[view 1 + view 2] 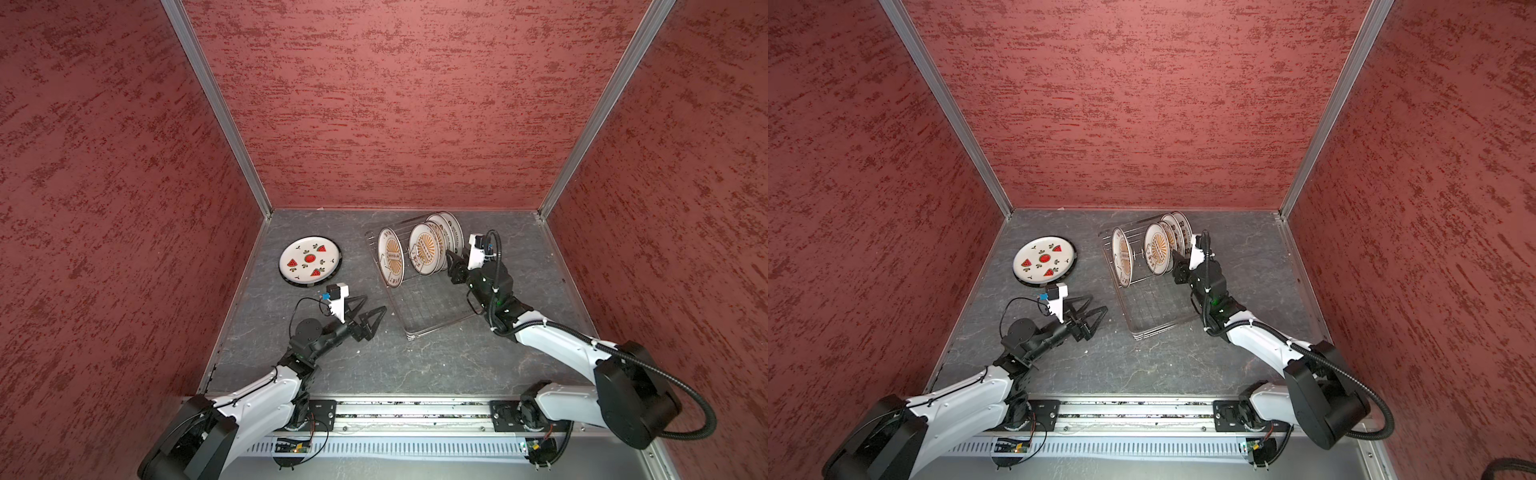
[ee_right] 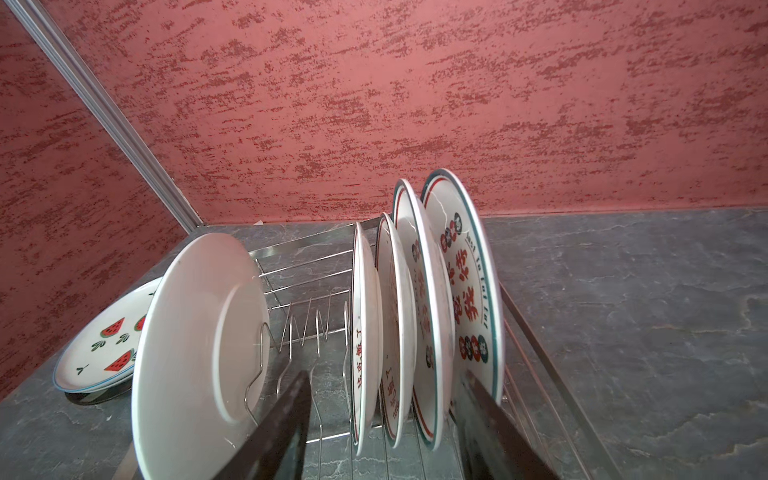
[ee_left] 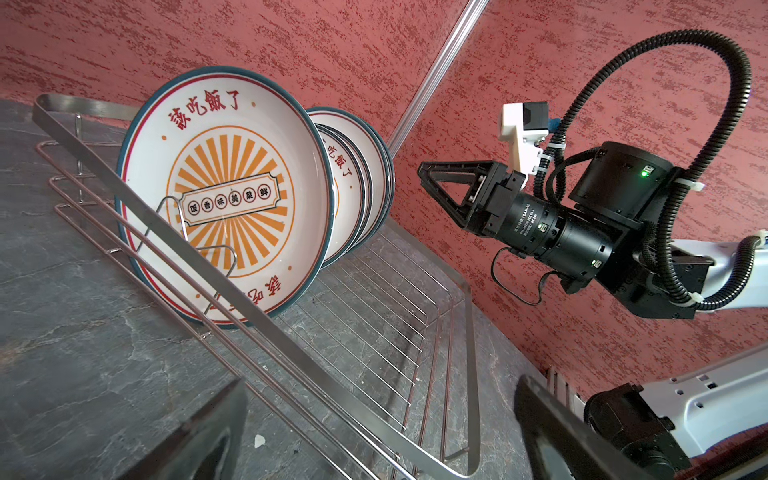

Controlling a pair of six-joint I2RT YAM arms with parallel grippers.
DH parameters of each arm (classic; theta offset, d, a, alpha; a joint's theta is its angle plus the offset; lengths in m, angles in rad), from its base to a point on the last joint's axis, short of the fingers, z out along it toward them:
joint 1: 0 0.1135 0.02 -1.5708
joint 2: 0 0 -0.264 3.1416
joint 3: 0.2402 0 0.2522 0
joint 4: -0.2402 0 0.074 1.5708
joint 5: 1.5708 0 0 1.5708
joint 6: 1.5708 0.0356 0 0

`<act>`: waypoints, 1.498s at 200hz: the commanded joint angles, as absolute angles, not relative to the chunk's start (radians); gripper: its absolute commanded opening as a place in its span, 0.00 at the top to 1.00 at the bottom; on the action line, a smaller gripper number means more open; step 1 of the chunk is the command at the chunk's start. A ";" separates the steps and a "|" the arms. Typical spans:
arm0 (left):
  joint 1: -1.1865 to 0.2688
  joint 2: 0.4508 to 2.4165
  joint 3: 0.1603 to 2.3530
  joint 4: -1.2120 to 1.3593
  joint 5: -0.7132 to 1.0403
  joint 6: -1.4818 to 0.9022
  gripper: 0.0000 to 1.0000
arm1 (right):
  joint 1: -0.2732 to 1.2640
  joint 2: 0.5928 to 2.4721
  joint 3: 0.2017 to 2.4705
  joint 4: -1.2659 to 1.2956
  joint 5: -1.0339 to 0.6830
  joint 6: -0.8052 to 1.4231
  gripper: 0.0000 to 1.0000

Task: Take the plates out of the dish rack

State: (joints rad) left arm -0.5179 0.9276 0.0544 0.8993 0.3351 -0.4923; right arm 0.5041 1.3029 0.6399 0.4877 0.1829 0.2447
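Right wrist view down right gripper [image 2: 386,376]: jaws parted, pointed at edges of plates [image 2: 415,311] standing on edge between prongs of dish rack [image 2: 291,248], nothing clamped yet, seemingly lined up to pinch one rim. Left gripper [image 1: 375,303] spread wide and empty beside rack's near end, probably ready to receive. Watermelon plate [image 1: 308,259] lying flat on dark grey stone-patterned table [image 1: 415,365]; mottled red walls [image 1: 395,104] on three sides.

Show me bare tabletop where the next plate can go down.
Bare table spreads on the near side of the dish rack, with more behind the watermelon plate. Crowded: the rack's far end, where plates stand beside the right gripper.
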 commanded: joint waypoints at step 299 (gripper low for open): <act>-0.588 1.280 0.169 1.103 0.325 -0.512 0.01 | 0.461 1.445 0.926 0.198 0.288 0.195 0.66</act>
State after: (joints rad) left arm -0.5793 1.2812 0.1535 1.0660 0.3134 -0.5037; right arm 0.4675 1.4445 0.9211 0.2382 0.2329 0.1944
